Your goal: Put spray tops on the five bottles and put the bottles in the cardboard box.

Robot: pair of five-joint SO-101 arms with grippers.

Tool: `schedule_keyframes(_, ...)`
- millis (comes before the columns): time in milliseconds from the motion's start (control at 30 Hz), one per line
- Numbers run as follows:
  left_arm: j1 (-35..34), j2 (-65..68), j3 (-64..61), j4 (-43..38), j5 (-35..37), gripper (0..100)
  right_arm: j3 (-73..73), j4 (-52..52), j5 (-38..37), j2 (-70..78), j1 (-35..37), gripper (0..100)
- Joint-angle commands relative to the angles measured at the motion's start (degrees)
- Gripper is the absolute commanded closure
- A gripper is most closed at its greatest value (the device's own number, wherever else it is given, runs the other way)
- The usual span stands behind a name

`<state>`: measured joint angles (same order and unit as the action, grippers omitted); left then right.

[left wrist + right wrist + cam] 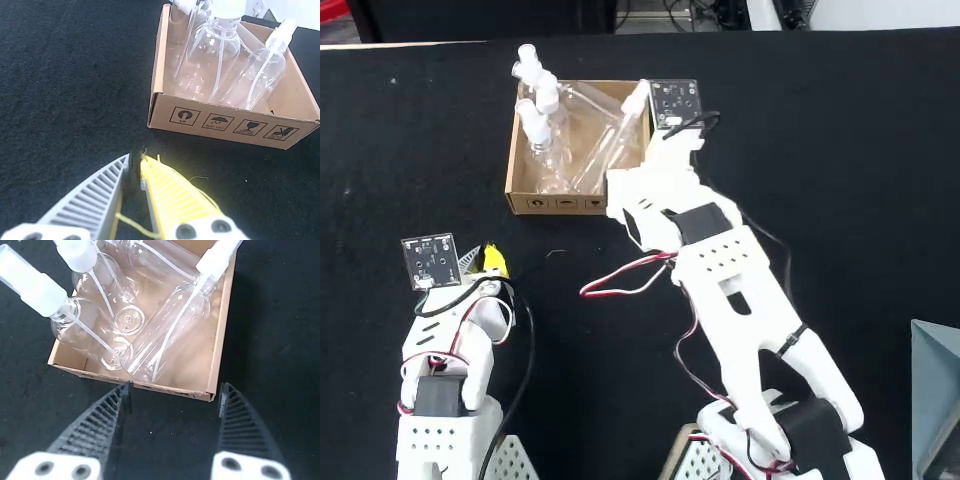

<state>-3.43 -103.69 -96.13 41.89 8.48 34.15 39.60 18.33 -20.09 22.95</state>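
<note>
While the right gripper (175, 390) hangs over the near right corner of the cardboard box (565, 203), its jaws stand wide apart with nothing between them. The box sits by the far edge of the table (840, 150), left of centre, with bare black surface on all sides and the most room to its right. The left gripper (135, 159) is at the table's near left, well apart from the box, its jaws all but closed, tips nearly touching and holding nothing.

The bottles (170, 335) lie inside the box, clear, with spray tops (532, 65) fitted. One leans toward the far right corner and the rest crowd the left wall. The clear plastic overlaps, so the count is hard to make out. In the high view the right arm covers the box's near right corner. A grey object (938, 400) at the near right is cut off.

The box's front wall shows four handling pictograms, among them an up arrow and an umbrella. The small print under them is not legible.
</note>
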Motion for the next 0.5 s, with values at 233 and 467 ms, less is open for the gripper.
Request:
schedule_keyframes(233, -0.57, -0.62, -1.27, 0.26, -0.35, 97, -5.14, 0.79, 0.53, -3.12, 1.67, 79.0)
schedule_keyframes(467, -0.57, -0.62, -1.27, 0.26, -0.35, 97, -16.66, 10.73, 4.57, 4.79, 1.67, 79.0)
